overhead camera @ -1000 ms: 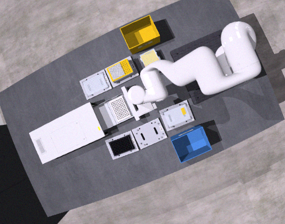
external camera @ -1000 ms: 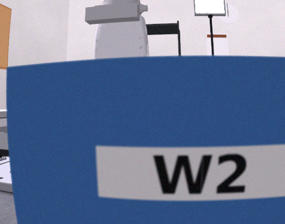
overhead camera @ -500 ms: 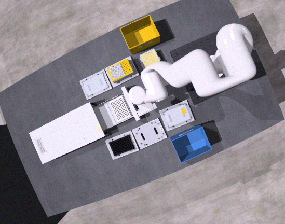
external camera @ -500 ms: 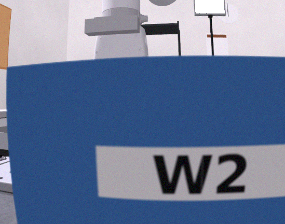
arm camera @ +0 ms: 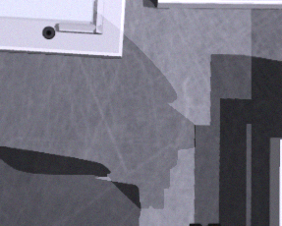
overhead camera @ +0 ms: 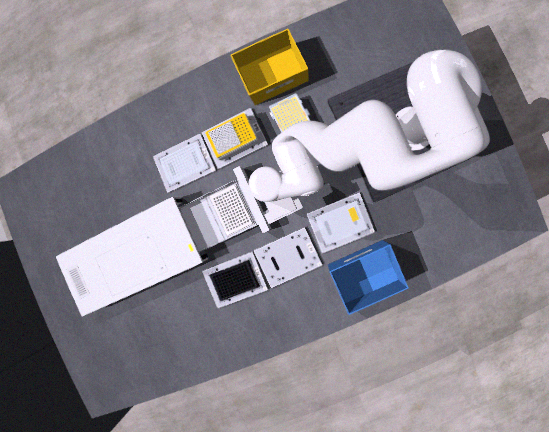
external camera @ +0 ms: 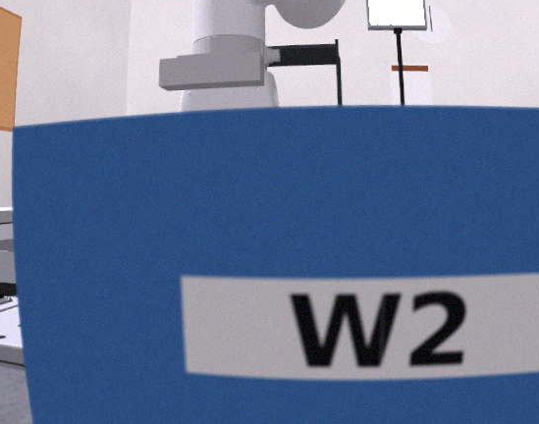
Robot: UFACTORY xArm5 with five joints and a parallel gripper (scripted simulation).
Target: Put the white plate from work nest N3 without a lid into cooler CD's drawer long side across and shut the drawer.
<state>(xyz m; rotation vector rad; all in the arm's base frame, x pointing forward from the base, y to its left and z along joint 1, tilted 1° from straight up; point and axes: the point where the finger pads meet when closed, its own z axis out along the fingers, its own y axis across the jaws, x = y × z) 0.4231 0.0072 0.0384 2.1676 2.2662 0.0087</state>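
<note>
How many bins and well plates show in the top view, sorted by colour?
yellow bin: 1
blue bin: 1
white plate, in the cooler's open drawer: 1
black plate: 1
yellow plate: 1
pale yellow plate: 1
pale grey plate: 1
Total: 7

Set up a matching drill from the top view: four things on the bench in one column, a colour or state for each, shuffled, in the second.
Things:
1. cooler drawer
2. bin beside the far nests
3. bin marked W2
4. plate nearest the cooler's front corner

States:
A. blue
B. pulled out, white plate inside
C. black
D. yellow

Pairs: 1-B, 2-D, 3-A, 4-C
</note>
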